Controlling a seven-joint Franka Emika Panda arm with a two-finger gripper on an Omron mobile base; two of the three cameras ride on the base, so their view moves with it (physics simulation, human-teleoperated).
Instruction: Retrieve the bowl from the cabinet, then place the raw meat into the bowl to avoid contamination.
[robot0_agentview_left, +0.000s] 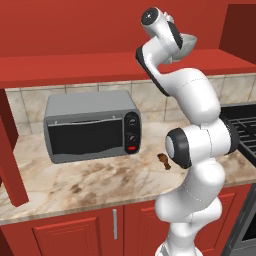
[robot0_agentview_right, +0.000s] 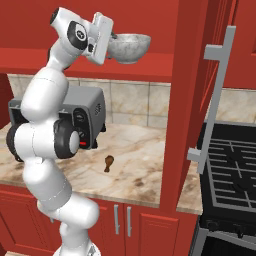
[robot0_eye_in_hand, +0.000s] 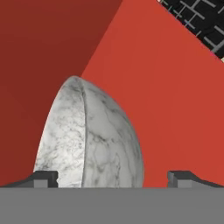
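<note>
Standing on the open cabinet (robot0_agentview_right: 200, 75) shelf: bowl (robot0_agentview_right: 129, 46), gray marbled stone, upright, near the front edge where the arm can reach it.

Gripper (robot0_eye_in_hand: 112, 179): jaws spread wide, fingertips (robot0_eye_in_hand: 43, 178) flanking the bowl's rim, nothing held; contact uncertain from the close hand view.

Raw meat (robot0_agentview_right: 108, 162): small drumstick, lying on the marble counter (robot0_agentview_left: 75, 180) just beside the toaster oven (robot0_agentview_left: 92, 125), awaiting the bowl.

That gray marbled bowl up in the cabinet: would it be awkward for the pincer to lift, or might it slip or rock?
The bowl looks like stone, so probably rigid and fairly heavy for its size. Its smooth, curved wall may slip between the open pincer tips. With its rounded underside, it could rock if nudged on the cabinet shelf.
</note>
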